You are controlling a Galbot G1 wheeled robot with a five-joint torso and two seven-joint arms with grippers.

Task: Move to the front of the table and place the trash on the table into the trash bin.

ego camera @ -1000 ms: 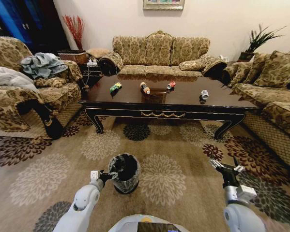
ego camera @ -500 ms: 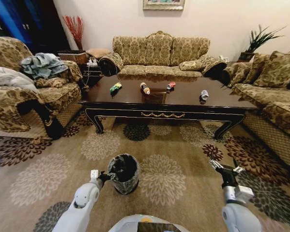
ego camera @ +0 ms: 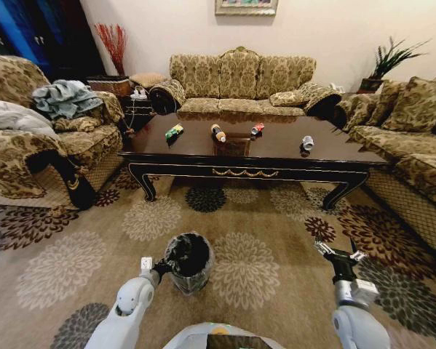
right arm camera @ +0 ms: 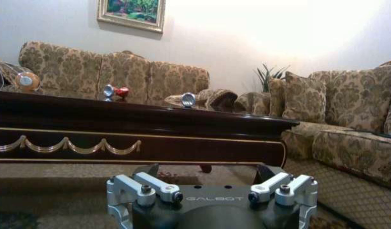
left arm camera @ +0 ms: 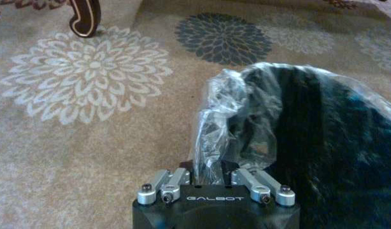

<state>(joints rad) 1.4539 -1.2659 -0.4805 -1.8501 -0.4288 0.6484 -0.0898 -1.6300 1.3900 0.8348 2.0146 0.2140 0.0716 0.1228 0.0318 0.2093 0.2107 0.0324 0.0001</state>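
The left end effector (ego camera: 161, 267) sits low in the frame, left of the middle, and its fingers are pinched on the rim of the trash bin (ego camera: 188, 260). In the left wrist view, the crinkly plastic bag (left arm camera: 229, 124) that lines the bin is bunched up between the fingers. The bin stands on the flowered carpet (ego camera: 72, 254), low in the frame and well apart from the desk. The right end effector (ego camera: 338, 254) hangs in the lower right of the frame with its fingers spread wide and nothing in them. The big dark desk (ego camera: 276, 156) lies across the middle of the frame. On its top, in a loose row from left to right, lie the green-yellow wrapper (ego camera: 174, 131), the brown bottle (ego camera: 218, 133), the red can (ego camera: 257, 129) and the silver can (ego camera: 307, 142). A patterned sofa (ego camera: 239, 78) stands behind the desk, in the upper middle of the frame.
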